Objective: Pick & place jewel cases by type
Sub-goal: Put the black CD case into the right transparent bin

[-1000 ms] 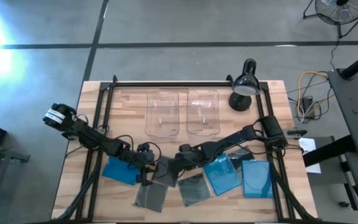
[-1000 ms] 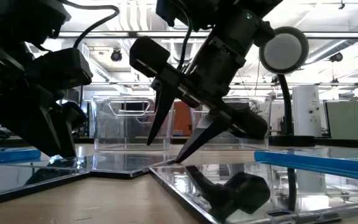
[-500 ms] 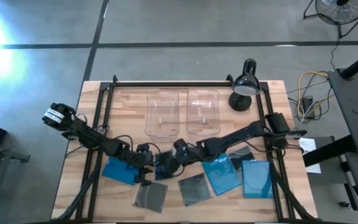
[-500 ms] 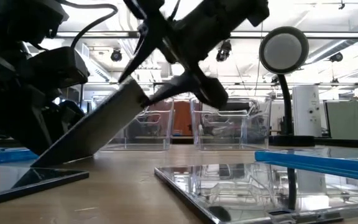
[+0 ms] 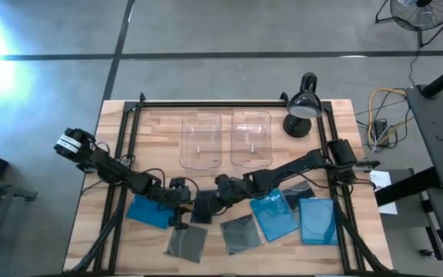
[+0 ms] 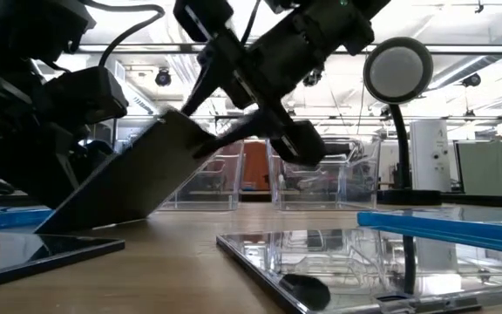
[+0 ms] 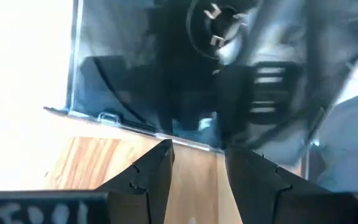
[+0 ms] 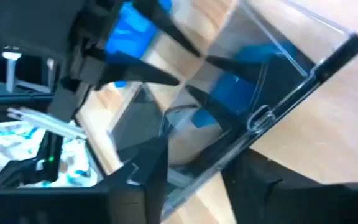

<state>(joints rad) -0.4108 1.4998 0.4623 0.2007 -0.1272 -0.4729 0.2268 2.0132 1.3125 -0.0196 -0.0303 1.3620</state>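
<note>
A dark smoky jewel case [image 5: 201, 208] stands tilted between my two grippers, near the table's middle front. My right gripper [image 5: 212, 200] is shut on its raised edge. My left gripper [image 5: 180, 206] is open, and its fingertips [image 7: 164, 155] sit just before the case's lower edge [image 7: 135, 126]. Two more dark cases [image 5: 185, 244] [image 5: 241, 232] lie flat near the front edge. A blue case [image 5: 148, 210] lies under the left arm. Two blue cases [image 5: 275, 216] [image 5: 318, 221] lie on the right. My right gripper pinches the dark case's raised edge [image 6: 184, 129] between its two fingers, coming slantwise down from the table's right. The case tilts steeply, its opposite edge [image 6: 52, 228] on the table beside the left gripper. My left gripper: I cannot tell whether its fingertips touch the case's lower edge.
Two clear plastic bins [image 5: 201, 140] [image 5: 251, 138] stand side by side at the table's far middle. A black desk lamp [image 5: 302, 108] stands at the far right. A black frame rail [image 5: 229, 104] runs along the far edge. Cables trail from both arms.
My right gripper has taken a flat dark case by its right edge and risen toward the left arm. The case has tipped up from flat to steeply tilted, its left edge staying on the table by the left gripper. The left arm has kept still.
</note>
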